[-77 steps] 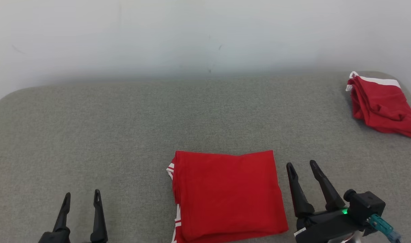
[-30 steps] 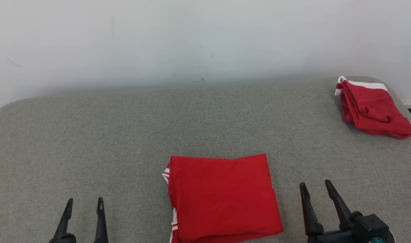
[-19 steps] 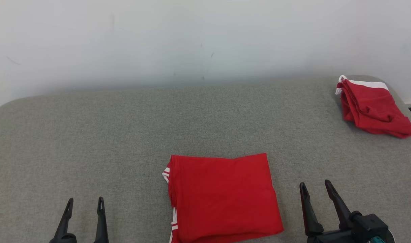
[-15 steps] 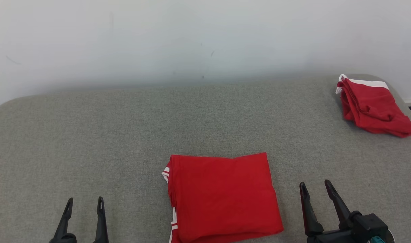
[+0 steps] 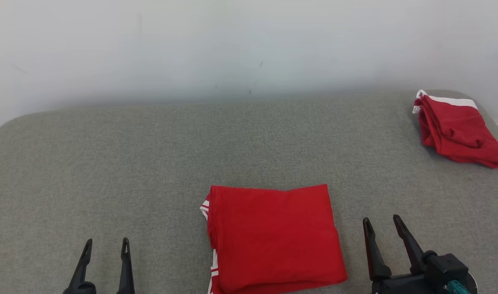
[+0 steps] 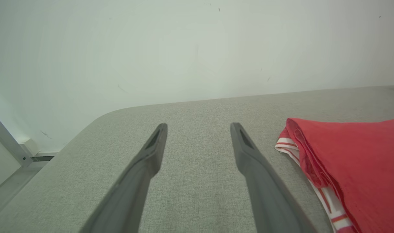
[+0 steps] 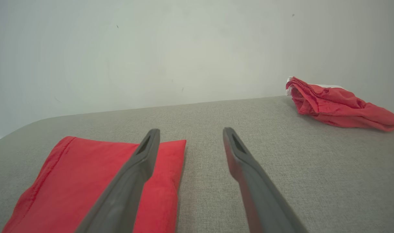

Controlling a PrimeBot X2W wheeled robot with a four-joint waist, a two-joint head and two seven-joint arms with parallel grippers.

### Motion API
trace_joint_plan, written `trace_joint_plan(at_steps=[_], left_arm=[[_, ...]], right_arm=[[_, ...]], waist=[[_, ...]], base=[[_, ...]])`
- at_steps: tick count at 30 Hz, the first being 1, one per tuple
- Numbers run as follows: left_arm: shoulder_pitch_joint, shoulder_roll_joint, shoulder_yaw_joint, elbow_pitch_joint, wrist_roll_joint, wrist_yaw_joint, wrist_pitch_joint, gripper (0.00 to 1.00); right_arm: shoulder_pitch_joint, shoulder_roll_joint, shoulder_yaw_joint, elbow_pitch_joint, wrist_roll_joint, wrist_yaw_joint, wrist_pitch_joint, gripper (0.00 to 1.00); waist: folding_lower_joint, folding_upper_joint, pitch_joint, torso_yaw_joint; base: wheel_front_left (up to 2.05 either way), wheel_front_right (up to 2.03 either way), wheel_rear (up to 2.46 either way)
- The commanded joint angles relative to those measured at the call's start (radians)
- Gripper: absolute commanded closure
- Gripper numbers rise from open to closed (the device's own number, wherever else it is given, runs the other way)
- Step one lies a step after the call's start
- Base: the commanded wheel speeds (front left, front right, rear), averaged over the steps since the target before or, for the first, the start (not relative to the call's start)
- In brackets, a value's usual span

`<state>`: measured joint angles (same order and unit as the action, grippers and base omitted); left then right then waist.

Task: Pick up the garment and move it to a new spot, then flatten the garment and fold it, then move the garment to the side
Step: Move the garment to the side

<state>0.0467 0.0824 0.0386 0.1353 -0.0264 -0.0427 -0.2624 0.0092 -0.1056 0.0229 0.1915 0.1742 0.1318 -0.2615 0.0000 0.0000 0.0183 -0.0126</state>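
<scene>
- Garment [image 5: 273, 239], red with white stripes along its left edge, lies folded in a neat rectangle on the grey surface [image 5: 150, 163], close to your front edge and a little right of the middle
- Your left gripper [image 5: 107, 241] hovers low and well to the left of it, fingers spread wide and holding nothing, with bare grey cloth between them
- Your right gripper [image 5: 381, 219] sits just beside the garment's right edge but apart from it, fingers also spread and empty
- With square edges and stacked layers, the fold looks finished to me, which would explain why you have a gripper standing off on each side: the stack is left undisturbed and can be reached from either flank
- What looks left is the move to the side
- A second red garment [image 5: 457, 130] lies loosely bunched at the far right corner, by the wall [image 5: 232, 41], so that corner may be your drop spot
- Thin cloth like this is likely to slide open if you lift one edge alone, so grip through all the layers, or take both sides together
</scene>
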Motion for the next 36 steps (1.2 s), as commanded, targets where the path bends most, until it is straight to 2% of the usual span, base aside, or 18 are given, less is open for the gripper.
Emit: trace_joint_plan(at_steps=[1,6,14,29,30,31,32,36], left_arm=[[-0.001,0.001,-0.003,0.001,0.0,0.004,-0.003,0.0],[-0.02,-0.002,-0.014,0.005,-0.001,0.002,-0.003,0.0],[-0.044,-0.004,-0.028,0.012,-0.003,-0.002,-0.003,0.0],[-0.071,-0.008,-0.025,0.012,-0.015,0.007,-0.003,0.0],[-0.073,-0.008,-0.025,0.012,-0.015,0.007,-0.003,0.0],[-0.074,-0.008,-0.025,0.012,-0.015,0.007,-0.003,0.0],[-0.077,-0.009,-0.025,0.012,-0.015,0.007,-0.003,0.0],[-0.084,-0.011,-0.025,0.008,-0.02,0.009,-0.003,0.0]], right_arm=[[-0.02,-0.005,0.004,0.007,-0.004,-0.003,-0.004,0.0],[-0.101,-0.028,0.025,0.057,0.001,-0.003,0.001,0.0],[-0.237,-0.045,0.058,0.218,0.018,-0.003,0.097,0.0],[-0.329,-0.035,0.113,0.526,0.097,-0.003,0.18,0.0],[-0.331,-0.031,0.123,0.541,0.109,-0.003,0.188,0.33],[-0.333,-0.029,0.135,0.551,0.12,-0.003,0.189,0.8],[-0.335,-0.029,0.143,0.559,0.129,-0.003,0.185,1.0],[-0.359,-0.045,0.171,0.576,0.164,-0.003,0.171,1.0]], waist=[[0.0,0.0,0.004,0.008],[0.0,0.0,0.018,0.03],[0.0,0.0,0.039,0.067],[0.0,0.0,0.089,0.093],[0.0,0.0,0.091,0.094],[0.0,0.0,0.092,0.095],[0.0,0.0,0.094,0.096],[0.0,0.0,0.101,0.095]], base=[[0.0,0.0,0.0],[0.0,0.0,0.0],[0.0,0.0,0.0],[0.0,0.0,0.0],[0.0,0.0,0.0],[0.0,0.0,0.0],[0.0,0.0,0.0],[0.0,0.0,0.0]])
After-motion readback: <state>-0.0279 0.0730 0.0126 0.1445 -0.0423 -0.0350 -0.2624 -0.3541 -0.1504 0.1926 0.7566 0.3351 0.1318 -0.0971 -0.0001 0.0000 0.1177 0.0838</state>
